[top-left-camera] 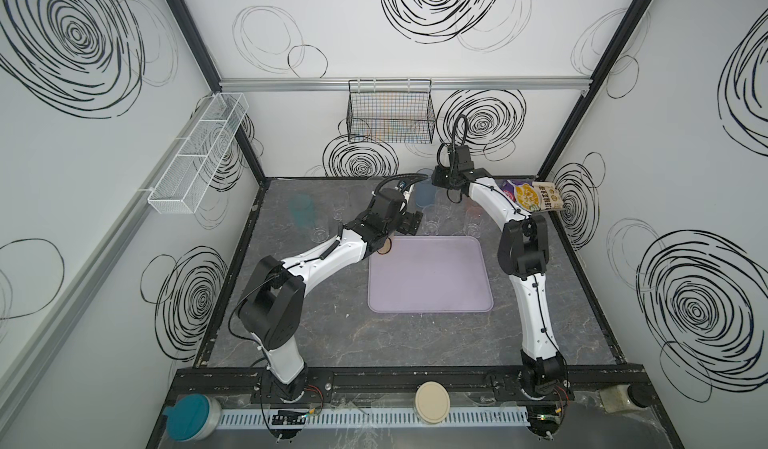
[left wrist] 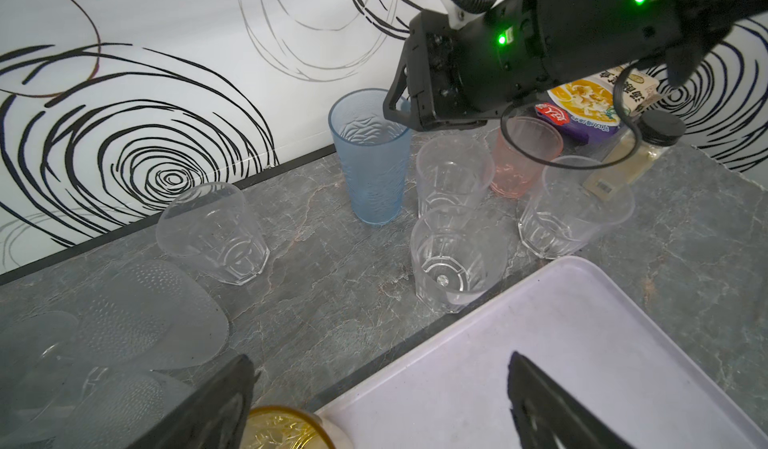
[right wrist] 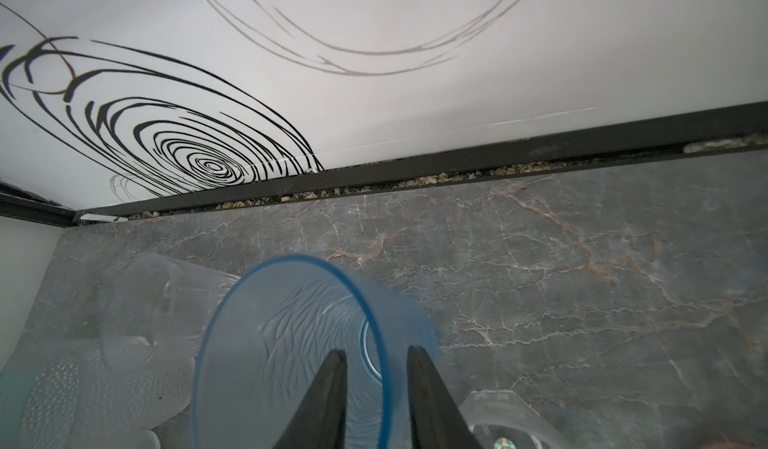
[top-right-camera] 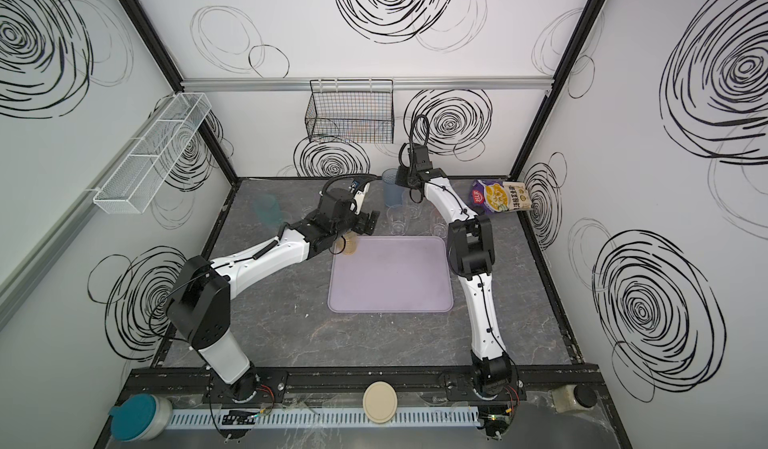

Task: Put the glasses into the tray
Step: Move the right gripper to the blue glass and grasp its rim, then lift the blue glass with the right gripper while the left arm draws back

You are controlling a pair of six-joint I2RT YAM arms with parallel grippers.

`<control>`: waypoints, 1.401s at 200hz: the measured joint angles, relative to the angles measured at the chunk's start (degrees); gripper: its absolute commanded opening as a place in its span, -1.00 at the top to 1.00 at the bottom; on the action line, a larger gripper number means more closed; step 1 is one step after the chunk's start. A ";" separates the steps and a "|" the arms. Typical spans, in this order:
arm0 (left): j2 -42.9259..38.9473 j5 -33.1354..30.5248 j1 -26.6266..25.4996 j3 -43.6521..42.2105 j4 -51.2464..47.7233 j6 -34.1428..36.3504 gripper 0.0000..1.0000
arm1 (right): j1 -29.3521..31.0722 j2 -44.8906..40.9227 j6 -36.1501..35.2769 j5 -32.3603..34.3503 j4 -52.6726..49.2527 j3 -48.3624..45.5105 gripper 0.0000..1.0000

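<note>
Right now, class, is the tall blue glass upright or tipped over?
Upright. The tall blue glass stands on its base on the counter, open rim facing up.

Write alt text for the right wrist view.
The right tool straddles the rim of the tall blue glass, one black finger inside and one outside. A clear glass sits beside it on the grey marbled table, with a swirl-patterned white wall behind.
</note>
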 measured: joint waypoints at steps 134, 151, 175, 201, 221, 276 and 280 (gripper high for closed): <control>-10.27 -2.67 -0.28 -7.61 3.58 -1.70 -0.95 | 4.17 -2.67 -3.41 6.10 -3.69 0.33 0.93; -13.66 -3.19 -0.39 -9.09 4.11 -2.05 -0.95 | 4.87 -4.83 -3.43 6.54 -3.93 0.33 0.94; -17.35 -3.78 -0.98 -10.32 4.50 -2.19 -0.95 | 6.10 -9.27 -3.43 7.48 -4.26 -0.22 0.96; -22.25 -4.42 -2.12 -13.33 5.16 -1.86 -0.96 | 7.37 -17.03 -3.56 8.22 -3.61 -6.01 0.99; -27.21 -4.94 -2.71 -17.00 5.49 -1.16 -0.96 | 8.07 -22.99 -3.72 8.52 -2.45 -11.93 1.00; -37.48 -6.95 -2.84 -22.71 5.57 -1.01 -0.96 | 9.62 -30.18 -4.22 9.97 -2.05 -19.74 1.00; -38.05 -7.04 -2.84 -23.21 5.55 -1.01 -0.96 | 9.75 -30.64 -4.26 10.19 -2.05 -20.41 1.00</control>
